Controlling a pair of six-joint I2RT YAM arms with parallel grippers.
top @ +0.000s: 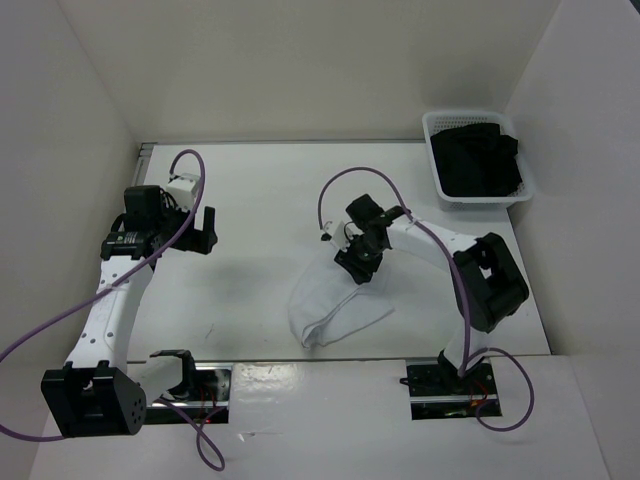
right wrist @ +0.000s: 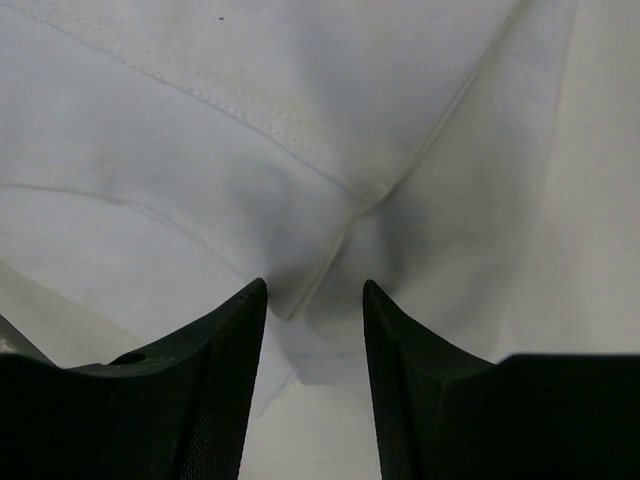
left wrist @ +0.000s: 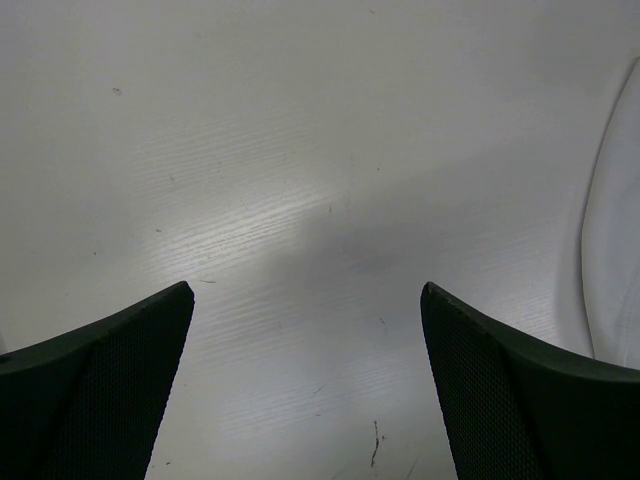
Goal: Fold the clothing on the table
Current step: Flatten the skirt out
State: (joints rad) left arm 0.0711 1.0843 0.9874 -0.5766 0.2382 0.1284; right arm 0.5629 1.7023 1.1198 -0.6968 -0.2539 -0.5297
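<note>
The white clothing (top: 335,305) lies bunched in a wedge on the table (top: 260,190), near its front edge and right of centre. My right gripper (top: 357,268) is down on the clothing's far corner. In the right wrist view the clothing (right wrist: 200,110) fills most of the frame, and a raised crease with a stitched hem runs into the gap of the right gripper (right wrist: 313,285). Its jaws stand partly closed on either side of that crease, with space showing between them. My left gripper (top: 205,232) hovers wide open over bare table at the left (left wrist: 307,290). The clothing's edge (left wrist: 615,250) shows at the right border of that view.
A white slotted basket (top: 432,128) holding a black garment (top: 478,162) stands at the back right corner. White walls enclose the table on three sides. The arm bases and purple cables sit along the near edge.
</note>
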